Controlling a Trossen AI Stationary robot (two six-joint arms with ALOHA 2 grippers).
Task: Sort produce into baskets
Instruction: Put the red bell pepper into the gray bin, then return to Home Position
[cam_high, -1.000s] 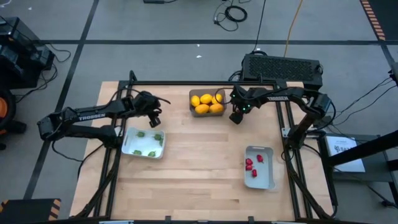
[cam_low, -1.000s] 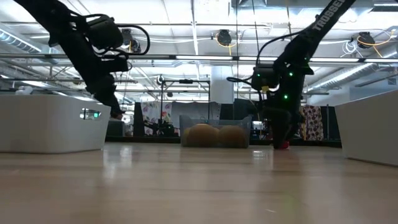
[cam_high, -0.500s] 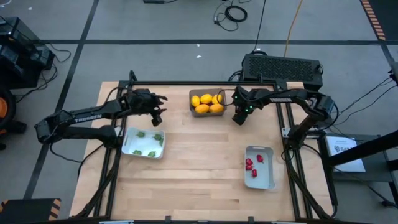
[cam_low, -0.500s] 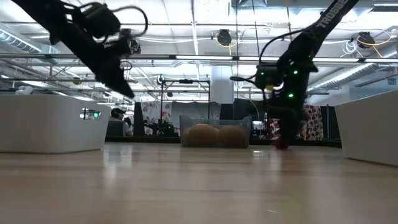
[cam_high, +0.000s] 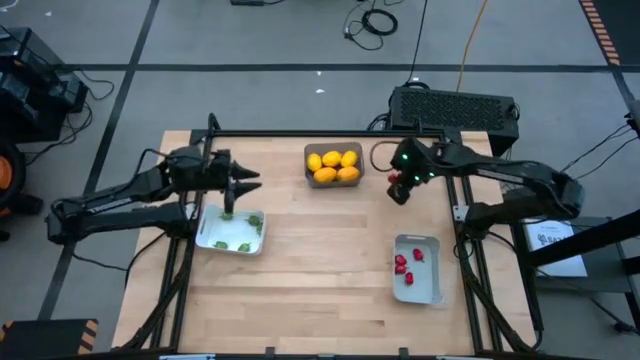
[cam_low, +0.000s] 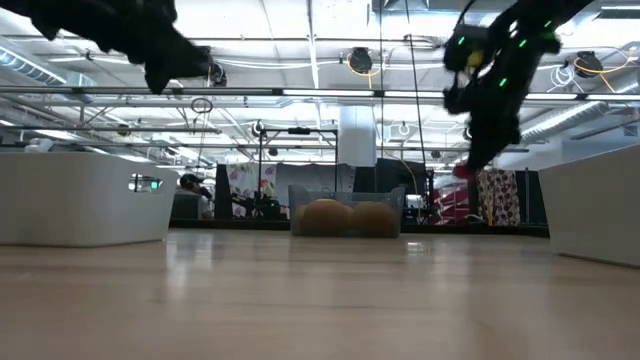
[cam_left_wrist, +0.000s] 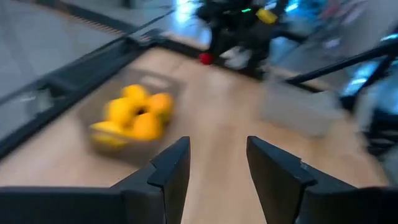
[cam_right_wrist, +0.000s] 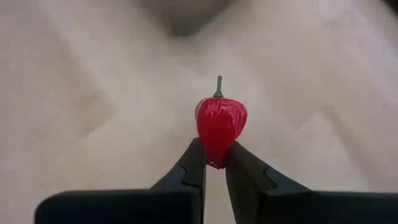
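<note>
Right gripper (cam_right_wrist: 213, 163): your fingers are pinched on a red pepper (cam_right_wrist: 220, 127), held clear above the table (cam_high: 320, 260)
Left gripper (cam_left_wrist: 213, 163): you see it part open, holding nothing

Robotics lab / industrial test hall. Wooden tabletop (cam_high: 320, 250) is set in a black metal frame (cam_high: 300, 133) w/ two dark arms mounted at its sides. Grey concrete floor (cam_high: 250, 40) is marked w/ dark lines; loose cables (cam_high: 375, 20) and an orange cord (cam_high: 470, 40) are laid across it. A black perforated electronics box (cam_high: 455, 108) is placed behind the tabletop. Hazard striping (cam_high: 600, 25) is seen at the floor's edge. In the low view, a high ceiling w/ strip lights (cam_low: 330, 95), exposed trusses and hanging cables is shown, w/ more equipment in the background.
</note>
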